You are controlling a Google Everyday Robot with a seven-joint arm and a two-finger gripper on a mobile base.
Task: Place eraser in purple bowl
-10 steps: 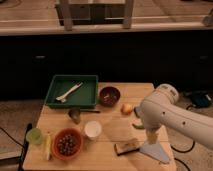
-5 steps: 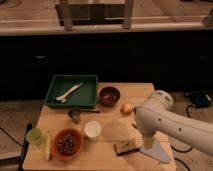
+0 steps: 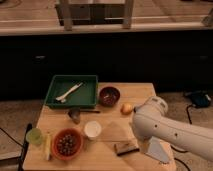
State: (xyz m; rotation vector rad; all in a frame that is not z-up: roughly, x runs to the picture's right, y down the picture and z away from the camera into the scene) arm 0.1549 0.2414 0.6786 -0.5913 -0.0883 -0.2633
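Observation:
The eraser (image 3: 126, 148), a small flat tan block on a dark base, lies near the table's front edge, right of the white cup (image 3: 92, 129). The purple bowl (image 3: 109, 95) stands at the back middle of the table, next to the green tray (image 3: 56, 103). My white arm (image 3: 160, 127) reaches in from the right and bends down just right of the eraser. My gripper is hidden under the arm's bulk there, still well above the table. It does not touch the eraser.
A light blue sponge (image 3: 157, 151) lies right of the eraser, partly under the arm. A white utensil (image 3: 70, 91) lies in the tray. A yellow fruit (image 3: 127, 108), a small grey cup (image 3: 75, 115), an orange bowl (image 3: 67, 144) of dark round things, a green cup (image 3: 34, 136) and a yellow stick (image 3: 48, 146) stand on the table.
My arm has swung left and lower over the table's right front, closer to the eraser. The eraser and the other things have not moved.

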